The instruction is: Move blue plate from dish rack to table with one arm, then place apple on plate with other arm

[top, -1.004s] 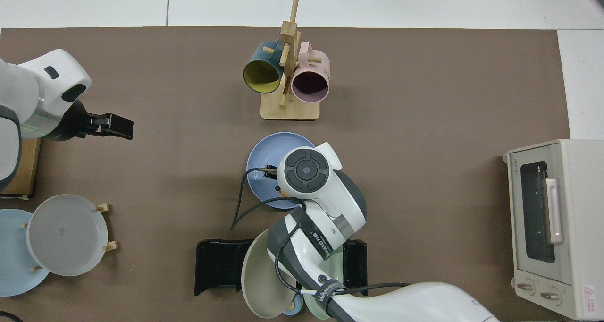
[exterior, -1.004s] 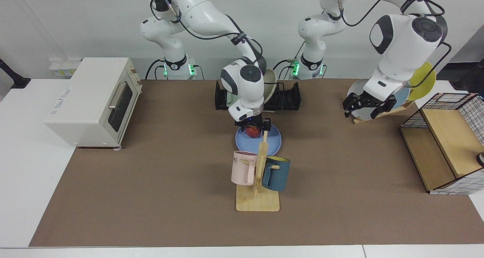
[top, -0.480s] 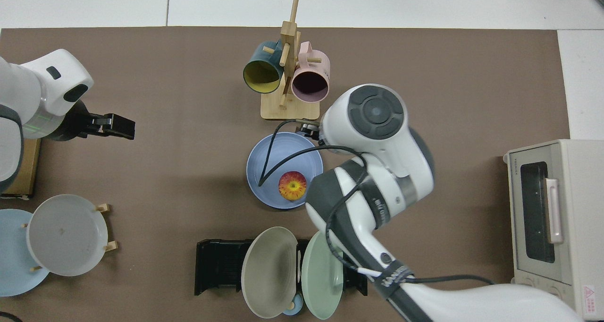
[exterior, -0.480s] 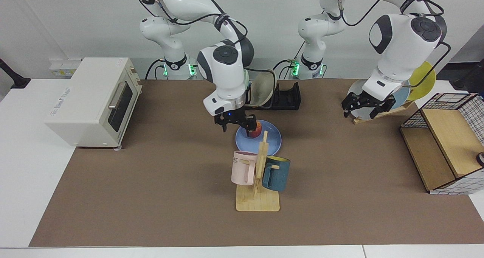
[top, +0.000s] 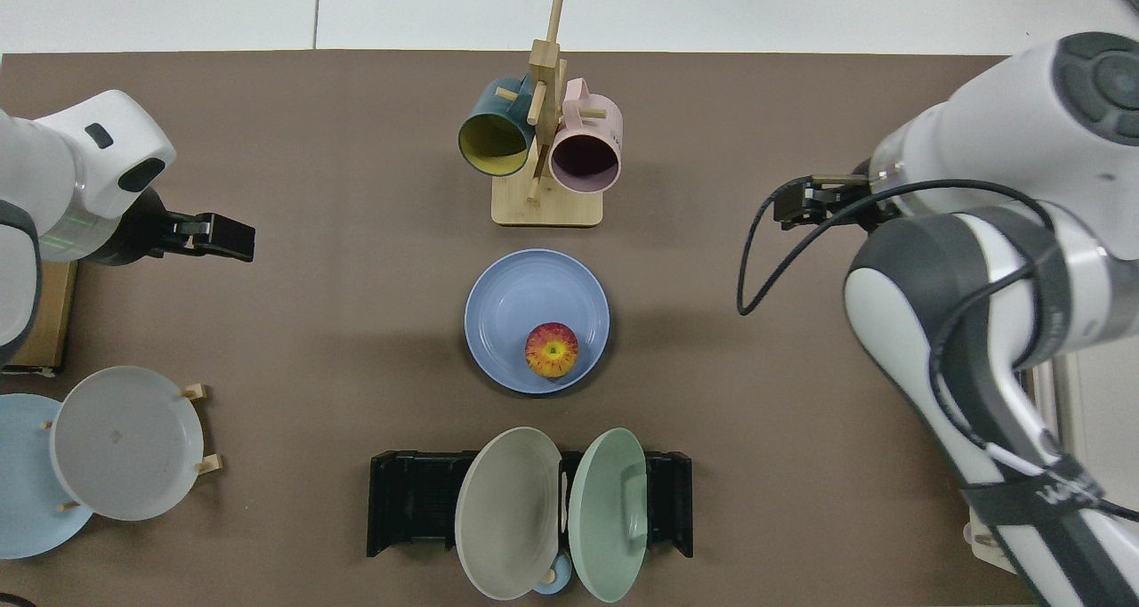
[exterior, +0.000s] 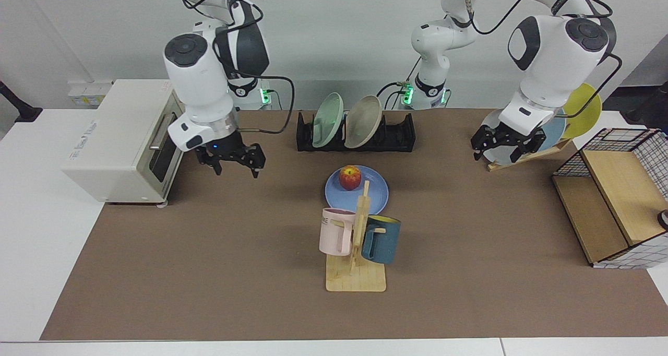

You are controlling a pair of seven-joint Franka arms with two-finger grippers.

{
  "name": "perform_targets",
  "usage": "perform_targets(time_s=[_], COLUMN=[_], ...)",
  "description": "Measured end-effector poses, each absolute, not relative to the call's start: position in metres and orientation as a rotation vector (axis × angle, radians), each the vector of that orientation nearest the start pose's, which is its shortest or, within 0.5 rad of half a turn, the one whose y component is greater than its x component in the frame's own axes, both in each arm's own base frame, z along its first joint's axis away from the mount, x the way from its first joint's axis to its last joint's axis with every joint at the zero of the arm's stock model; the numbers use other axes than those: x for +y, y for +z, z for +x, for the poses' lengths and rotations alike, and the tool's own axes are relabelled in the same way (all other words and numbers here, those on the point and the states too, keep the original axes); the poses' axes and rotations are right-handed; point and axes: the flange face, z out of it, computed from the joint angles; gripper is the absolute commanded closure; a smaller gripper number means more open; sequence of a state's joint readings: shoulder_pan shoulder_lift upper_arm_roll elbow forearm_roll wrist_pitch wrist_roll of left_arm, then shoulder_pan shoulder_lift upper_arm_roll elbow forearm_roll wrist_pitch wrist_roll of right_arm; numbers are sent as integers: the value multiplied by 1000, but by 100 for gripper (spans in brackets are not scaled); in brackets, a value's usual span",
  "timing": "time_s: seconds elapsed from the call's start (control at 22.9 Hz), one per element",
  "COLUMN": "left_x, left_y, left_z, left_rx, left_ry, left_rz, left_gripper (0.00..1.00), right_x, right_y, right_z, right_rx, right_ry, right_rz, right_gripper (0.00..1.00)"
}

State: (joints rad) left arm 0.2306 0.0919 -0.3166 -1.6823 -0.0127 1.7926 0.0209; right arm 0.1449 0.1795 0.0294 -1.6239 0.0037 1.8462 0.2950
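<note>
Wide table (exterior: 219,293) under a brown mat, carrying everything else. White toaster oven (exterior: 125,139) at the facing view's left edge; wire-and-wood basket (exterior: 616,199) at its right edge.

Right arm bent over from the far left base, forearm pointing down beside the toaster oven's door, wrist held vertical. Right gripper (exterior: 233,163) hanging above bare mat just beside that door, fingers spread wide, nothing between them; well apart from the plate. Visible in the top view too (top: 814,206), fingers pointing toward the centre.

Left arm waiting at the far right, elbow high, forearm angled down toward the wooden plate stand (exterior: 524,157). Left gripper (exterior: 501,147) poised in front of the stand's plates, fingers parted, empty.

Dish rack (exterior: 402,134) at the back centre, holding a green plate (exterior: 327,121) and a beige plate (exterior: 364,121) on edge.

Mug tree (exterior: 357,251) nearer the camera, with a pink mug (exterior: 336,230) and a teal mug (exterior: 381,239).

Blue plate (exterior: 376,186) flat on the mat between rack and mug tree. Apple (exterior: 350,177) resting on the plate, toward its rack-side rim, untouched by either gripper.
</note>
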Motion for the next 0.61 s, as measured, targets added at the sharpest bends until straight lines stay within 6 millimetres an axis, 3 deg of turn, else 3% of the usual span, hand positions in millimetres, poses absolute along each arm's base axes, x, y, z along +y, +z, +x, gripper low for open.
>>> perform_targets(time_s=[0.31,0.61], left_x=[-45,-45], left_y=[541,541], left_z=[591,591], left_rx=[162,161], left_ry=[-35,-36], left_rz=[-3179,-3178], left_gripper=[0,0], right_x=[33,-7], right_y=[561,605], right_z=[588,577], right_rx=[96,-12], right_ry=[71,63], right_rz=[-3146,-3207], right_gripper=[0,0])
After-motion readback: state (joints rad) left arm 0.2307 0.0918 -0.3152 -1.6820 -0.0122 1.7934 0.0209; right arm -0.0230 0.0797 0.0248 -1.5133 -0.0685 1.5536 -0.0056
